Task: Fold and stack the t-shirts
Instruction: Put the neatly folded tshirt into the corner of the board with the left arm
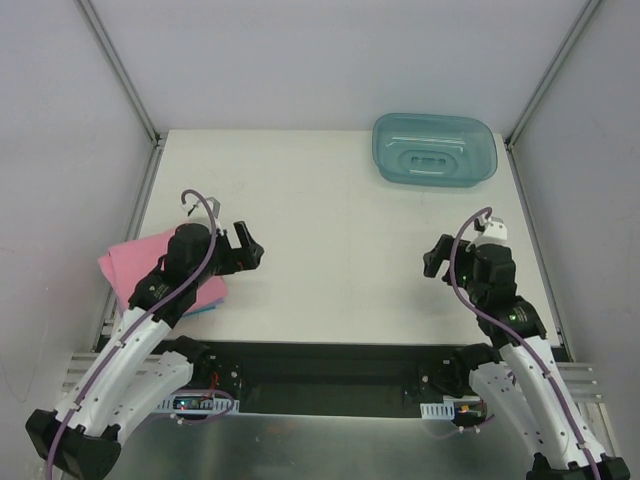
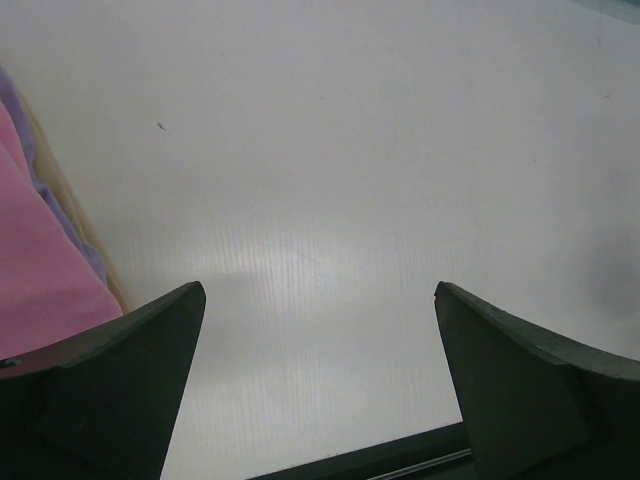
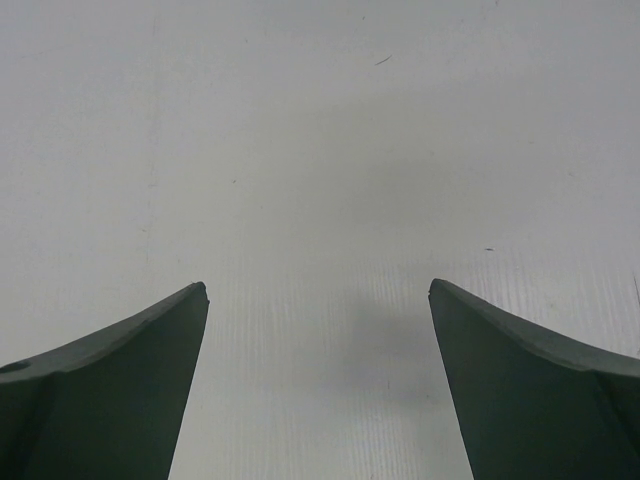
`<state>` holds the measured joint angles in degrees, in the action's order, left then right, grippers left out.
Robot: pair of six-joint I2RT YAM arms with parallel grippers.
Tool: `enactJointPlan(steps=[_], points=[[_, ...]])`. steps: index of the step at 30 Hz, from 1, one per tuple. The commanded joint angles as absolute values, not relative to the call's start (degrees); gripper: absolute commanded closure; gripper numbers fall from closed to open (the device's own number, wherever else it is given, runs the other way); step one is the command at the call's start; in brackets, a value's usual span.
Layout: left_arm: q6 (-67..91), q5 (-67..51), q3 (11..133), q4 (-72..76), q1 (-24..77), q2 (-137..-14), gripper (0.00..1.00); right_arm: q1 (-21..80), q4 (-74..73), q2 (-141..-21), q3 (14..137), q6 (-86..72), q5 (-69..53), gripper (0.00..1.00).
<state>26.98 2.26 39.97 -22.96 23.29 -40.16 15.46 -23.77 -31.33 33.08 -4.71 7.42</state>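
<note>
The pink t-shirt (image 1: 135, 265) lies folded at the table's left edge, partly hidden by my left arm. In the left wrist view it fills the left border (image 2: 35, 280), with a thin edge of the lavender t-shirt (image 2: 92, 258) showing under it. My left gripper (image 1: 248, 250) is open and empty just to the right of the stack, over bare table; it also shows in the left wrist view (image 2: 320, 290). My right gripper (image 1: 437, 258) is open and empty over bare table on the right, and its wrist view (image 3: 318, 288) shows only table.
A translucent teal plastic tub (image 1: 435, 150) sits at the back right of the white table (image 1: 340, 220). Grey walls with metal rails close the table on the left, right and back. A black base rail runs along the near edge.
</note>
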Motion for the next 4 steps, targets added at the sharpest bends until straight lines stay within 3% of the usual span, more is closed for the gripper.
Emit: enactJointPlan(steps=[1, 4], points=[[27.16, 4.39, 39.82, -20.65, 23.47, -38.06, 0.01, 15.38, -21.89, -29.8, 32.35, -5.63, 6.33, 0.03], [28.82, 6.66, 39.64, -20.83, 23.47, -36.92, 0.01, 15.47, -21.8, -29.18, 32.17, -5.28, 6.59, 0.03]])
